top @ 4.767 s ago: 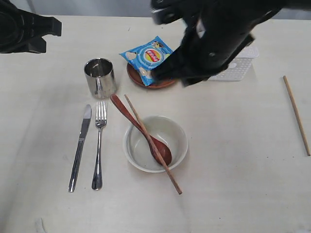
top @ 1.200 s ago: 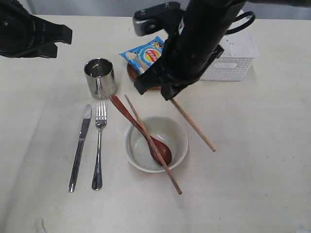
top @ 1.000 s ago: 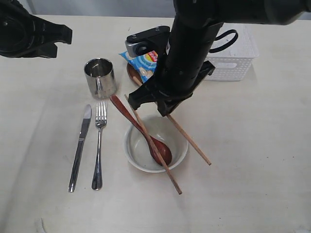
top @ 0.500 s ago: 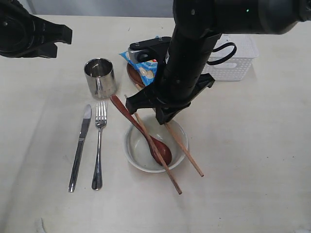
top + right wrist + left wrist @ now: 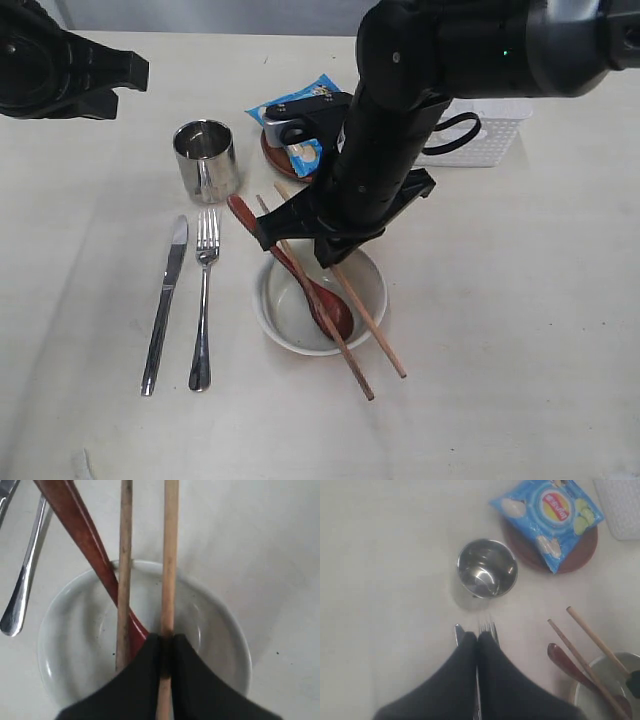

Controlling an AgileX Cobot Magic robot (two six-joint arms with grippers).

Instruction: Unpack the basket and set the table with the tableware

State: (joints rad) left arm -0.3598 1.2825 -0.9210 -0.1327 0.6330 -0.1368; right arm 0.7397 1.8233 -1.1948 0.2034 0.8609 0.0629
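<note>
Chopstick (image 5: pixel 170 555) clamped in R pincer (image 5: pixel 162 643), over bowl (image 5: pixel 226 630)

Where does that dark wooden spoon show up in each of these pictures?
Exterior view: wooden spoon rests in the bowl at centre, handle toward the cup.
Left wrist view: spoon beside the two chopsticks, running into the bowl.
Right wrist view: spoon slants into the bowl, crossing one chopstick.
Shared landmark: the bowl.

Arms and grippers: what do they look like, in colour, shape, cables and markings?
Both arms are glossy black with rounded housings. The right arm shows a tiny green light, a looped black cable and a silver-grey camera block. The left arm is plain black. The left gripper and right gripper are matte black tapering wedges. No lettering is visible.
</note>
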